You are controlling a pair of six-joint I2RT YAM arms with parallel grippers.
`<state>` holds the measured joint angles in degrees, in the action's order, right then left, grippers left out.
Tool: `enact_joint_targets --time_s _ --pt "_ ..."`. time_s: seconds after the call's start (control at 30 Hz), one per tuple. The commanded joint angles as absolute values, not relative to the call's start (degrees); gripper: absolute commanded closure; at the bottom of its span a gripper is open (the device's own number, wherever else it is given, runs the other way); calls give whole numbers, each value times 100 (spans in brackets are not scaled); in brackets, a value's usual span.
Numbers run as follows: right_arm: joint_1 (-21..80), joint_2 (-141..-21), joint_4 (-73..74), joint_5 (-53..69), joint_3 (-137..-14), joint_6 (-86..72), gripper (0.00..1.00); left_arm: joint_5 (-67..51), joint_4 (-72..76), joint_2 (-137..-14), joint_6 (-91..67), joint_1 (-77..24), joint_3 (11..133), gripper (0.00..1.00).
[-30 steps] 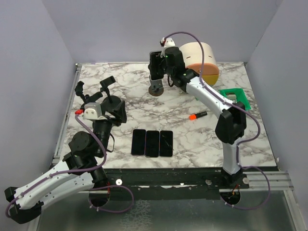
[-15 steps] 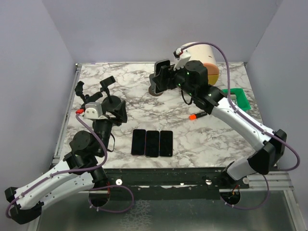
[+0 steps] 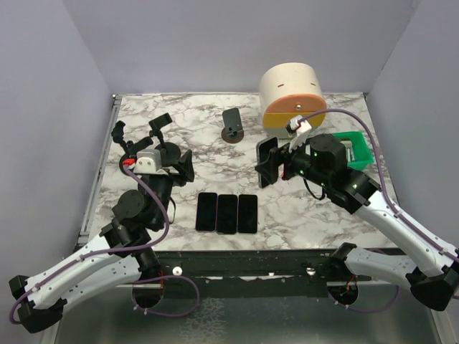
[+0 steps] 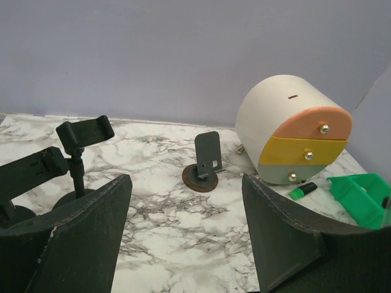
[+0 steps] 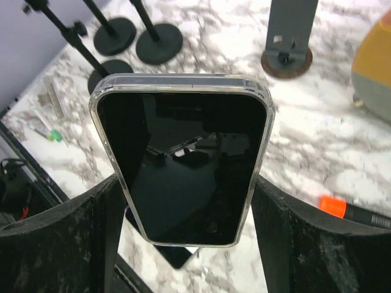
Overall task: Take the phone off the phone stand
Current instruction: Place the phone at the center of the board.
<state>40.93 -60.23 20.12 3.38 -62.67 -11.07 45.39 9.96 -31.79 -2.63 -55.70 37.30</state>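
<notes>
My right gripper (image 3: 272,163) is shut on a black phone (image 3: 267,162) in a clear case and holds it in the air above the table's middle; the phone fills the right wrist view (image 5: 183,177) between the fingers (image 5: 293,238). The grey phone stand (image 3: 233,126) on its round brown base stands bare at the back centre; it also shows in the left wrist view (image 4: 206,163) and the right wrist view (image 5: 288,36). My left gripper (image 4: 186,238) is open and empty, at the left side of the table (image 3: 170,163).
Three black phones (image 3: 226,213) lie side by side near the front edge. Black tripod stands (image 3: 154,136) are at the back left. A round drawer unit (image 3: 290,97), a green bin (image 3: 355,147) and an orange-tipped marker (image 5: 351,210) are at the right.
My right gripper has carried the phone off the stand, forward and right toward the table's middle. The stand is left bare. The left arm has hardly moved.
</notes>
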Motion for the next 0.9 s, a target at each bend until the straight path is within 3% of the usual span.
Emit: enact_joint_targets --time_s 0.0,0.33,0.53,0.87 --pt "4113 -5707 2602 -179 -5575 -1504 39 4347 870 -3277 -360 -5406 3788 27" --pt "4113 -6058 2545 -822 -4540 -2746 40 4163 802 -3483 -488 -5361 3805 27" --pt "4113 -6924 3045 -1166 -4925 -3193 42 4014 782 -3490 -603 -5364 3810 27" --pt "4113 -7877 3664 -1192 -5475 -3445 35 3915 721 -3477 -732 -5361 3841 27"
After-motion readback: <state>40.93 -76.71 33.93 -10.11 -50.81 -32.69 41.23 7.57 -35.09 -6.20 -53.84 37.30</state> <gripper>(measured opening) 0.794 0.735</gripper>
